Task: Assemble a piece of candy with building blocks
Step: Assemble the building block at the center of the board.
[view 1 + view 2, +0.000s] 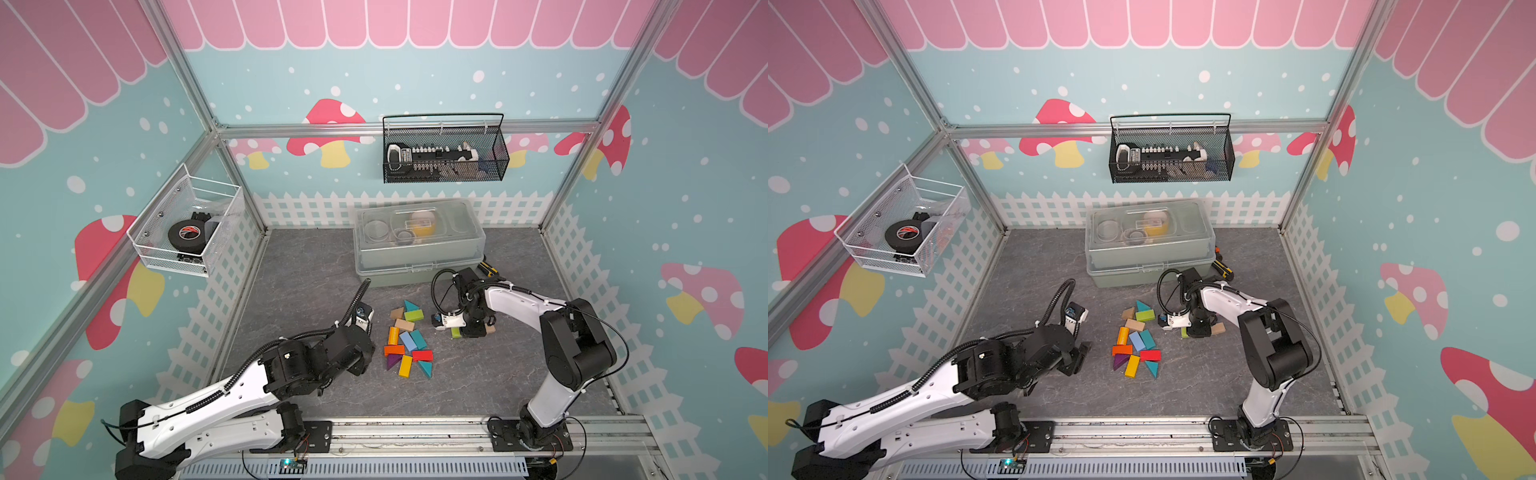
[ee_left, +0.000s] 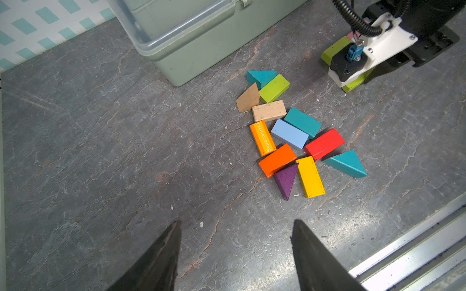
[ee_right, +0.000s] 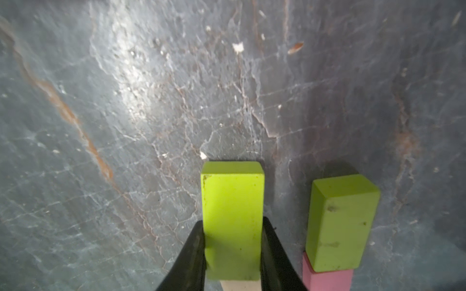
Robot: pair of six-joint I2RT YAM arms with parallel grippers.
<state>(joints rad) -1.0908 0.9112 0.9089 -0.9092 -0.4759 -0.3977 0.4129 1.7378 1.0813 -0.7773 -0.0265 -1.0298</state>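
Right fingers (image 3: 191,252): opening at the long sides of a lime-green bar (image 3: 233,191), which is square between them and low over the bench (image 3: 100,100).
This bar: its far end points away from the wrist. A tan block (image 3: 239,286) shows at its near end, but I cannot tell whether the two touch.
Neighbour: a second green bar (image 3: 340,221) lies parallel just beside it, its near end against or over a pink block (image 3: 327,279). Which of the two is unclear.
Left fingers (image 2: 161,257): spread wide with nothing between them, parked above bare bench near the loose pile, probably to leave the right arm room.
Loose building blocks (image 1: 409,340): a huddle of bars and triangular prisms mid-bench in both top views, including a purple prism (image 2: 286,180) and a red bar (image 2: 324,144), clear of the build.
Storage box (image 1: 417,245): a lidded plastic box at the back, not involved.
Step in hand: likely seating this bar beside its twin to widen the candy's body.
Progress: early, since most blocks lie unused.
Risk: opening the fingers askew could nudge the neighbouring row.
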